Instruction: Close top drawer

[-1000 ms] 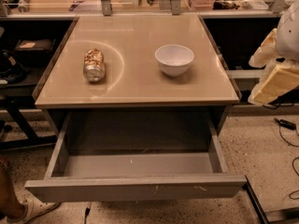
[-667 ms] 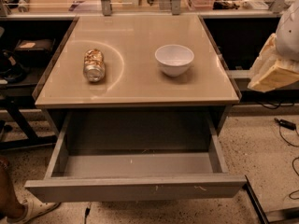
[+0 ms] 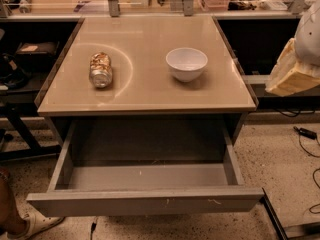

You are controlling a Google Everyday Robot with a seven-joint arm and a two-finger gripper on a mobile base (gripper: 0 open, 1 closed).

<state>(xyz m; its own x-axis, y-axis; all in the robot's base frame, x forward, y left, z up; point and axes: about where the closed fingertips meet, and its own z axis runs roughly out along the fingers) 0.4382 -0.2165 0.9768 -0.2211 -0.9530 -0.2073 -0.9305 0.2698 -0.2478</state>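
Note:
The top drawer (image 3: 145,202) is a wide grey metal drawer, pulled far out toward me under the beige tabletop (image 3: 145,91). Its flat front panel has small white scuff marks right of centre. The inside of the drawer shows bare grey metal. My gripper (image 3: 291,73) shows as a pale yellowish shape below the white arm at the right edge. It is beside the table's right side, higher than the drawer and well apart from it.
A crushed can (image 3: 100,69) lies on the tabletop at the left. A white bowl (image 3: 186,63) stands at centre right. Dark shelving flanks the table. Cables (image 3: 306,134) lie on the speckled floor at the right. A person's sandalled foot (image 3: 25,226) is at bottom left.
My gripper has closed at the right edge. The drawer, can and bowl have not moved.

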